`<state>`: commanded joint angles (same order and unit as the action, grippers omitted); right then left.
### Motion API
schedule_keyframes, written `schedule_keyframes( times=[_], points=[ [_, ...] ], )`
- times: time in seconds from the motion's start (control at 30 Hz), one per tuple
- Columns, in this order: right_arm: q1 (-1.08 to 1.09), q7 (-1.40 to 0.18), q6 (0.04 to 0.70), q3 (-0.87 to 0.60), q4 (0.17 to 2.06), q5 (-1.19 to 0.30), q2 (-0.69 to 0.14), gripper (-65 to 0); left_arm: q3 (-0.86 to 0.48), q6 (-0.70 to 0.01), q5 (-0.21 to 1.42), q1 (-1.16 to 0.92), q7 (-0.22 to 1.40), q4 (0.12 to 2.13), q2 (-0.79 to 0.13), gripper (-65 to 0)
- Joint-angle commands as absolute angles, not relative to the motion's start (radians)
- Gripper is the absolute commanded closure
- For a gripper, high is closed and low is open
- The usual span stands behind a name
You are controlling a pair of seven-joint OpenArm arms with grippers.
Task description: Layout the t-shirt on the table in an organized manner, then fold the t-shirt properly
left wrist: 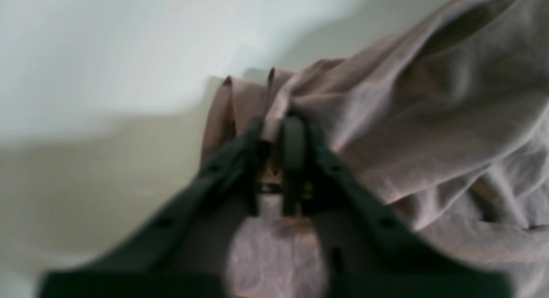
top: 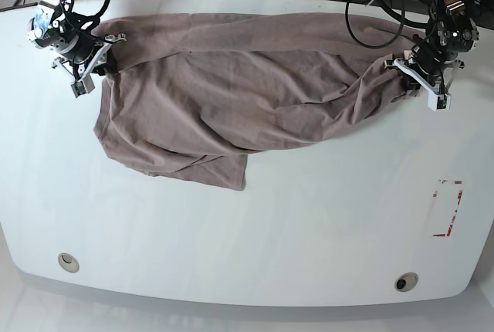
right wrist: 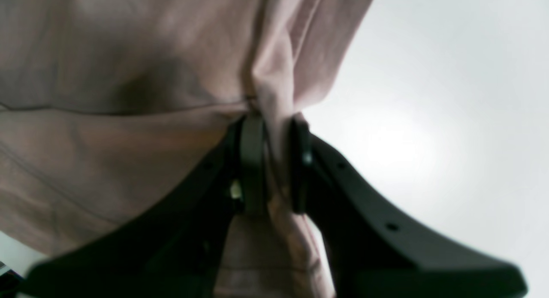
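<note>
The mauve-brown t-shirt (top: 231, 85) is stretched sideways across the far half of the white table (top: 309, 216), still wrinkled, with a flap hanging toward the front at left-centre. My left gripper (top: 397, 69) is at the shirt's right end, shut on a bunched fold of the t-shirt (left wrist: 386, 118); the left gripper (left wrist: 274, 130) pinches it between its black fingers. My right gripper (top: 104, 60) holds the shirt's left end. In the right wrist view the right gripper (right wrist: 274, 130) is shut on a gathered ridge of the t-shirt (right wrist: 128, 118).
A red tape mark (top: 448, 208) lies at the right side of the table. Two round grommet holes (top: 68, 261) (top: 404, 281) sit near the front edge. Cables (top: 370, 8) trail behind the far edge by the arms.
</note>
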<state>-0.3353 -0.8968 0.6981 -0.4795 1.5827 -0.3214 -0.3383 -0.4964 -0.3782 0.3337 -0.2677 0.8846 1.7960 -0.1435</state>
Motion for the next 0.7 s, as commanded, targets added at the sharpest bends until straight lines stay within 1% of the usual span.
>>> schedule_keyframes(
  times=[0.33, 0.47, 0.7],
  points=[
    [-0.335, -0.897, 0.698, -0.479, 1.583, -0.321, -0.338, -8.9, -0.498, -0.378, 0.334, -0.237, 0.885, 1.897, -0.143, 0.0],
    [-0.335, -0.897, 0.698, -0.479, 1.583, -0.323, -0.338, -8.9, -0.498, -0.378, 0.334, -0.182, 0.885, 1.903, -0.145, 0.0],
    [-0.335, -0.897, 0.698, -0.479, 1.583, -0.323, -0.338, -8.9, -0.492, -0.377, 0.331, -0.067, 0.886, 1.896, -0.179, -0.1]
  ],
)
